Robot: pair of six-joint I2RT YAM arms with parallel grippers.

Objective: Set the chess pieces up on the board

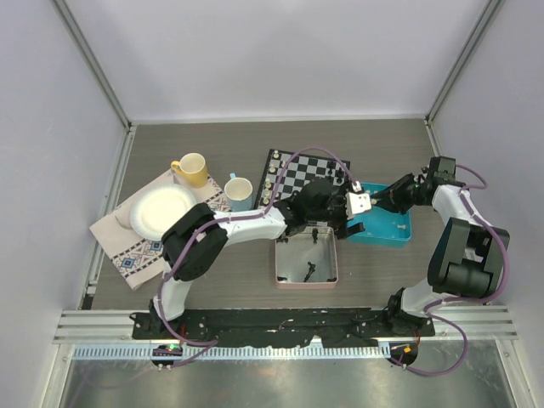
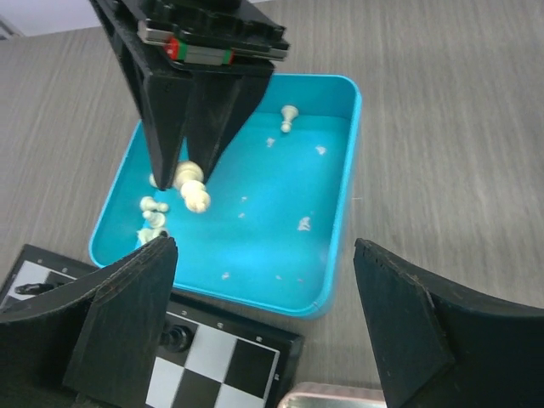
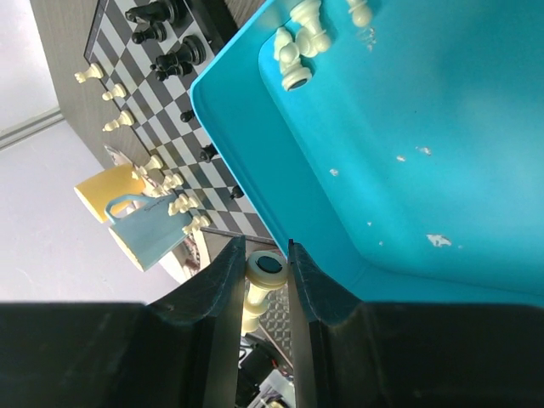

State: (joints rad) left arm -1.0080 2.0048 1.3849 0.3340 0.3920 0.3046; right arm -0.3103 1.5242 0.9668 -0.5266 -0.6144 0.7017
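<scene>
Setting up: partway done, by my read; trays not yet emptied.
Blue cup point(image 1: 239, 190): far left of both end effectors, just beside the board's outer edge.
Board point(image 1: 297, 174): left of the left end effector. The off-white row point(image 1: 269, 183) stands on its left side and the black chessmen point(image 3: 174, 59) on the right side.
Pink tray point(image 1: 277, 263): behind the left end effector, toward the bases; dark pieces point(image 1: 310, 272) inside.
Left end effector point(image 2: 263, 255): jaws spread wide, empty, over the blue tray's board-side rim.
Blue tray point(image 3: 442, 153): under both end effectors; off-white cluster point(image 2: 155, 212) in one corner, lone piece point(image 2: 289, 117) across.
Right end effector point(image 3: 266, 251): pinched on one off-white piece point(image 3: 257, 297), above that corner.
Room: end effectors nearly nose to nose; tray wall and black chessmen flank the way in.
</scene>
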